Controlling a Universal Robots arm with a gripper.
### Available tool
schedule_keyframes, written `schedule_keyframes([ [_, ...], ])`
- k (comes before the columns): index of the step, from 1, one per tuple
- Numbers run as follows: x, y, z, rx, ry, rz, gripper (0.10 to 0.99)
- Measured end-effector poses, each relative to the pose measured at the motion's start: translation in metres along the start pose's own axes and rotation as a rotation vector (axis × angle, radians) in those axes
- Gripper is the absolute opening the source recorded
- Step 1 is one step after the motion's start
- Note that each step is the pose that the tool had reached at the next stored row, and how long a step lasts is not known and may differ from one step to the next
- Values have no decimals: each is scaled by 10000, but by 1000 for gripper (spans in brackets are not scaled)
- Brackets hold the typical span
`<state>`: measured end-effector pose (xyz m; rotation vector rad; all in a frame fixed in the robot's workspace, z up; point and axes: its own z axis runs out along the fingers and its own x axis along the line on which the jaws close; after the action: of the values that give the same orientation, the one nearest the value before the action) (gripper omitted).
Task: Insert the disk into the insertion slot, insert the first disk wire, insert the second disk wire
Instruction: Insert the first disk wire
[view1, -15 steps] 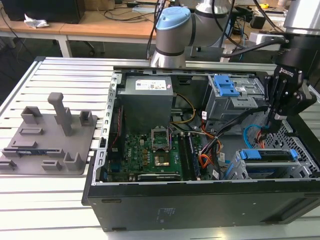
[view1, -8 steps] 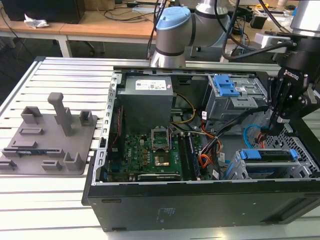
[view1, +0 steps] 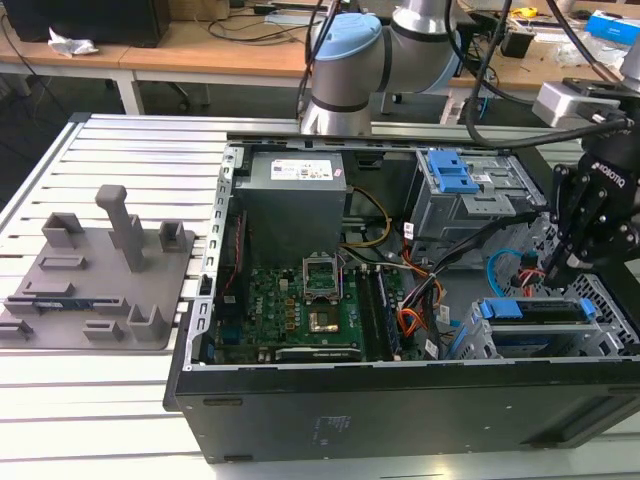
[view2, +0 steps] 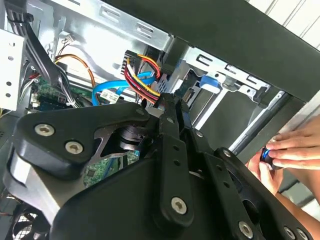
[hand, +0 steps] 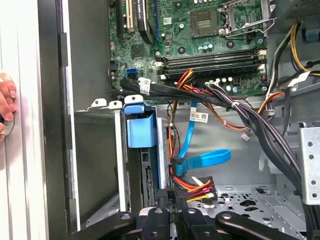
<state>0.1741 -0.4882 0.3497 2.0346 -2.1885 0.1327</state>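
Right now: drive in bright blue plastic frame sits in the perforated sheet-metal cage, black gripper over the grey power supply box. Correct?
Not quite. The drive is in the cage, but the exterior view shows the gripper at that cage, well away from the power supply box.

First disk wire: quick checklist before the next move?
1. Seating of disk in insertion slot: ok, its blue frame sits in the cage.
2. Hold of gripper on first disk wire: ok, fingers look closed at its plug.
3. Plug mated to the disk: cannot tell, the socket is hidden.
4. Clearance of second disk wire: not ok, its loop lies right beside the bundle.
5. Person's hand clear: ok, it rests outside the case.
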Motion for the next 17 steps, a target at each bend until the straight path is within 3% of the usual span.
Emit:
schedule_keyframes([
  [2,45,-2,-19,-16,-204,2,161],
  [3,61,-3,-23,-28,-370,-2,161],
  [4,69,-3,-25,-35,-464,-3,161],
  [10,153,-8,-37,-93,-1220,-19,161],
  [15,162,-9,-35,-105,-1247,-22,161],
  [17,189,-12,-31,-109,-1307,-26,161],
])
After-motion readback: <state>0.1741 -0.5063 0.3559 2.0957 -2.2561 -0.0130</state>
